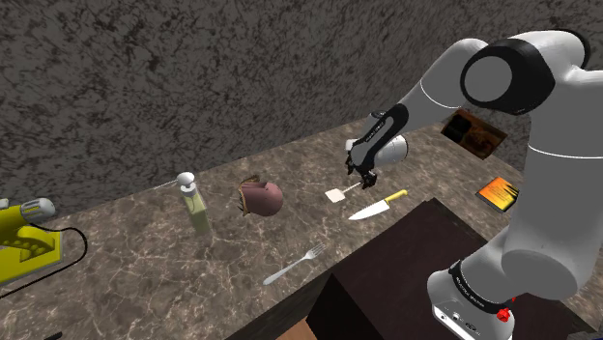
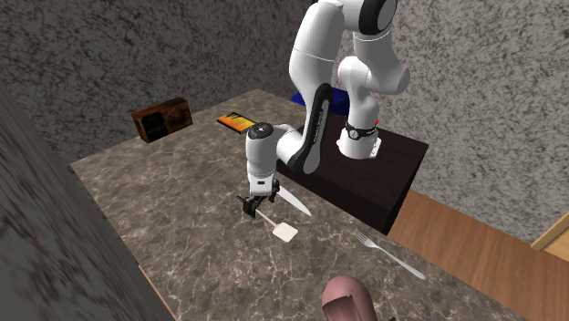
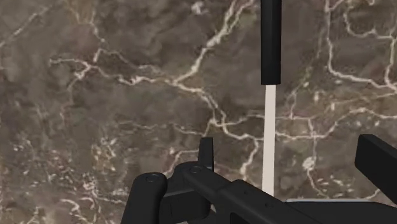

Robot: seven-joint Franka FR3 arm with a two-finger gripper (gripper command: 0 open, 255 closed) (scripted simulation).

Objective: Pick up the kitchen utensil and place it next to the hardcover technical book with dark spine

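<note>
The fingers (image 3: pixel 378 159) of the gripper (image 1: pixel 366 180) stand apart and hold nothing. The thin white shaft (image 3: pixel 269 127) of the spatula (image 1: pixel 337 194) runs between them untouched. The spatula lies flat on the countertop (image 1: pixel 145 280), about midway between its wall edge and its stand-side edge, just beside a knife (image 1: pixel 377 205). It is probably light, stiff and thin, so it may swing if pinched off balance. The black handle (image 3: pixel 270 41) seems the thicker, safer hold. The gripper's body covers the blade in the wrist view, and the spine of the orange and black book nearer the stand is hard to make out.
</note>
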